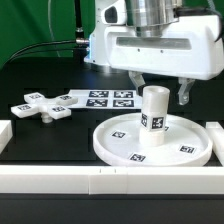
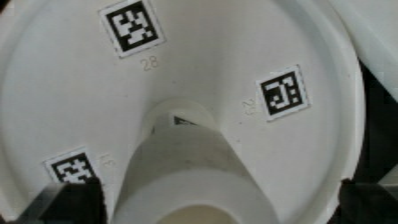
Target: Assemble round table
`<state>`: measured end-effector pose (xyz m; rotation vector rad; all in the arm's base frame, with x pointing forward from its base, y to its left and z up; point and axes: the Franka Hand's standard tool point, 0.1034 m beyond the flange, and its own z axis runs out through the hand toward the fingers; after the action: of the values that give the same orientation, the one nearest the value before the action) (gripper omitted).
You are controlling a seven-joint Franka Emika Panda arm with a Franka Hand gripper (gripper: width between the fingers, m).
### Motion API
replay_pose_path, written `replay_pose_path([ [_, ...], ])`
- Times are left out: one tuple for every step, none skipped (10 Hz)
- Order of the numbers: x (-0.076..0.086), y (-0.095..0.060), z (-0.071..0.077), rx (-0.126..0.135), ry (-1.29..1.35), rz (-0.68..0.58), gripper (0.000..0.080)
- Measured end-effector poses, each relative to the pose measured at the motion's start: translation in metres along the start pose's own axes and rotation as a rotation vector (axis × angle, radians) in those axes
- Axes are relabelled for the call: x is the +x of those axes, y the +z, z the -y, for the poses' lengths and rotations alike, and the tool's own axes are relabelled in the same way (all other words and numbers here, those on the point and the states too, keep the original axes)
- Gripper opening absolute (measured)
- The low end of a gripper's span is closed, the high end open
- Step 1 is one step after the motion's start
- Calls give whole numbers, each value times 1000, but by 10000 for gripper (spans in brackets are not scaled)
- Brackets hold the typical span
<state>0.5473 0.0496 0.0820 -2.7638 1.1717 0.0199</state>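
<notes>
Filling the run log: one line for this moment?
leg upright on disc hub | gripper open around leg top | cross foot apart, unattached

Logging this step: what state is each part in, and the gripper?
Disc: flat on table, rim up.
Leg: upright at disc's centre.
Foot: lying loose on table, unattached.
Gripper: open, fingers either side of leg top.

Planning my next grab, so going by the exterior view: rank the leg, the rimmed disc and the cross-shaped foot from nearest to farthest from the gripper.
1. Leg: upright at the disc's centre, directly under the open gripper.
2. Disc: flat on the table, beneath the leg and gripper.
3. Cross-shaped foot: well off to the exterior view's left, clearly farthest.
</notes>
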Motion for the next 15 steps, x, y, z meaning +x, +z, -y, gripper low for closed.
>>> replay_pose_path([
  [0,0,-1,0,-47,0,649],
  [0,0,-1,-1,-125,0,649],
  [0,0,-1,-1,-206,0,649],
  [0,1,-1,-1,-246,1,649],
  [0,1,-1,-4,-344,1,649],
  [-1,1,-1,-23,-489,5,649],
  [0,1,0,-24,-571,6,649],
  [0,1,0,-33,-708,5,649],
  [1,0,0,-36,-782,3,649],
  [1,1,0,-36,-811,4,649],
  [2,1,-1,-36,-904,6,649],
  [2,0,-1,-37,-976,7,649],
  [3,1,-1,-41,-1075,6,649],
  [5,2,0,-60,-1204,-6,649],
  [4,3,0,-71,-1287,-4,649],
])
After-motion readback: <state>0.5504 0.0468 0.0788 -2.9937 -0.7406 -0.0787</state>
